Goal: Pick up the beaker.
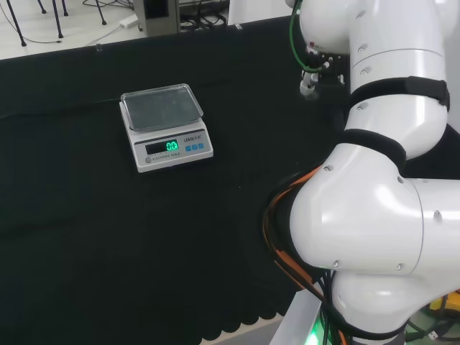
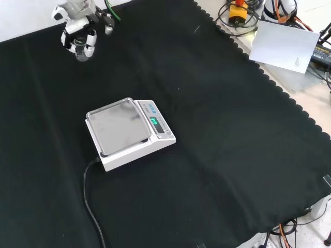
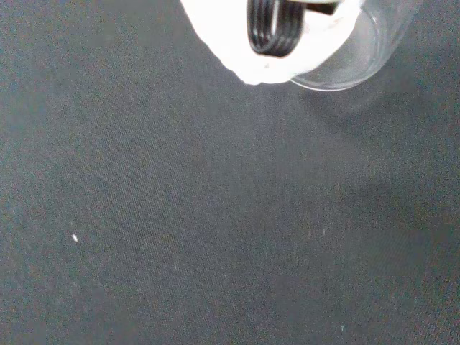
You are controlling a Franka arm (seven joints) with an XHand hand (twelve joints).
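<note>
arm (image 1: 374,215): white links, blk bands | orange+green cables | hand (image 2: 77,26): blk/white

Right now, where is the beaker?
In the front view the beaker is at the top left of the black cloth, between the fingers of the robot hand, well beyond the scale.

one scale (image 2: 129,132) sits on the worktop (image 2: 222,129). one clear beaker (image 2: 81,50) up at the far edge. one hand (image 2: 76,31) there too.
</note>
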